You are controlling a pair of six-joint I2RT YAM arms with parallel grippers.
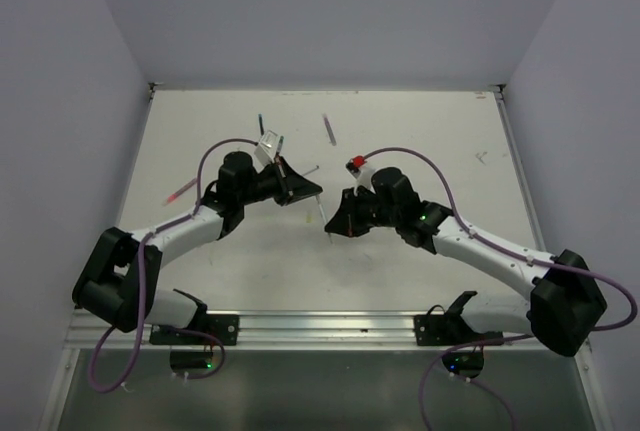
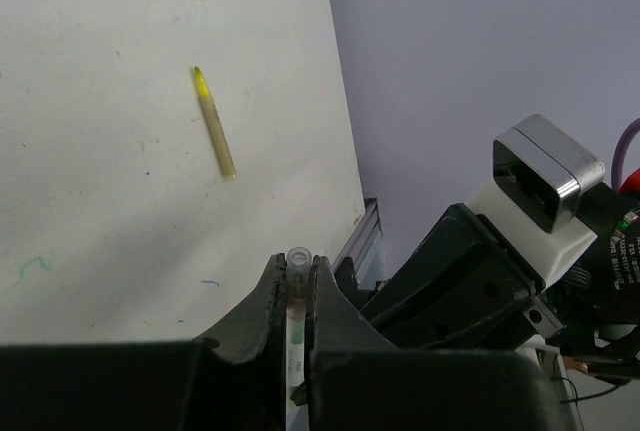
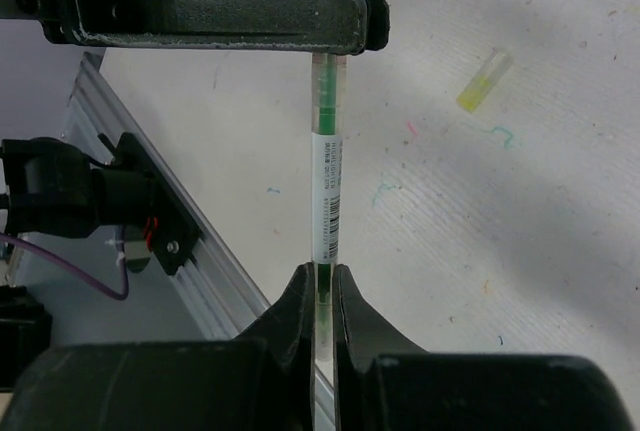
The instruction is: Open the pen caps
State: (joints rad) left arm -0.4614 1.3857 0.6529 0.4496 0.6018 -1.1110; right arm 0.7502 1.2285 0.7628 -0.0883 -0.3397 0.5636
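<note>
Firmly clamped green pen (image 3: 325,181), end to end.
Left gripper (image 2: 297,279) is clenched on its clear end (image 2: 298,257), right gripper (image 3: 320,296) on the barrel; a yellow cap (image 3: 483,82) lies ahead of its fingers (image 3: 355,316).

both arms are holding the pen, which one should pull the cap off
Left, probably: the left jaws are shut on the clear cap end of the pen, while the right jaws clamp the far end of the barrel and can anchor it.

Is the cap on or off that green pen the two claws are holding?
On. The clear cap sits flush on the green pen, no gap; left gripper and right gripper are shut on its opposite ends.
</note>
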